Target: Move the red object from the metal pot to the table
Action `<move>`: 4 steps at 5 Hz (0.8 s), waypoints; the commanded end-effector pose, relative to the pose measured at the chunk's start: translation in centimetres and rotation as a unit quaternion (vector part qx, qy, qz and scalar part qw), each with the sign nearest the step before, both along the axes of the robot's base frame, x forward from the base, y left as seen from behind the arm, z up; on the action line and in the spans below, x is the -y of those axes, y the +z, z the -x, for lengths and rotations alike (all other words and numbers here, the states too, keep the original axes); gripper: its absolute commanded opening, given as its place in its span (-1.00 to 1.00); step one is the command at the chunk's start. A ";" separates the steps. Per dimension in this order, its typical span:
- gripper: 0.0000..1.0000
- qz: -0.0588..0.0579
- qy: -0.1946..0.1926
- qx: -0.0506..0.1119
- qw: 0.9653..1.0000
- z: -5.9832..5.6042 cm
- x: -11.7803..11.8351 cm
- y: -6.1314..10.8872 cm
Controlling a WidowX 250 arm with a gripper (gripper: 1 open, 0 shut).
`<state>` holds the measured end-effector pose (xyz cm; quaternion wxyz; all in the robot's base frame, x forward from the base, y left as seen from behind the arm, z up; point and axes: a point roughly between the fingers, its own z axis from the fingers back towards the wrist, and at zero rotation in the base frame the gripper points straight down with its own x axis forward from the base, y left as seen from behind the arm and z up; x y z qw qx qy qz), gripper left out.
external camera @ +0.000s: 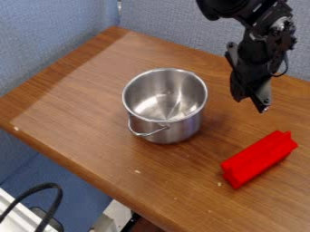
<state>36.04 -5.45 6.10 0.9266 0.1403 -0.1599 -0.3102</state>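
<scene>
While lying flat on the brown wood-grain table point(72, 100), near its front right edge: bright red elongated plastic-looking block point(259, 159), angled with one end toward the upper right, well outside the pot. Left of it and apart: small shiny round stainless-steel pot point(165, 105) with straight sides, upright, hollow bare, thin wire loop handle hanging at the front. Above the tabletop, between pot and block but nearer the far side: black robot gripper point(258, 101), tilted steeply downward, fingers apart, holding nothing, touching neither pot nor block. Behind the table: blue fabric wall point(49, 32). Lower left, below the table edge: black cable point(36, 201).
</scene>
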 end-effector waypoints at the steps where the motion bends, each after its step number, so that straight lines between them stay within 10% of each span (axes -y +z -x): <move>1: -1.00 0.007 0.002 0.029 1.000 -1.3 -0.4 1.3; 4: -1.00 0.015 -0.002 0.052 0.999 -2.9 -0.3 1.0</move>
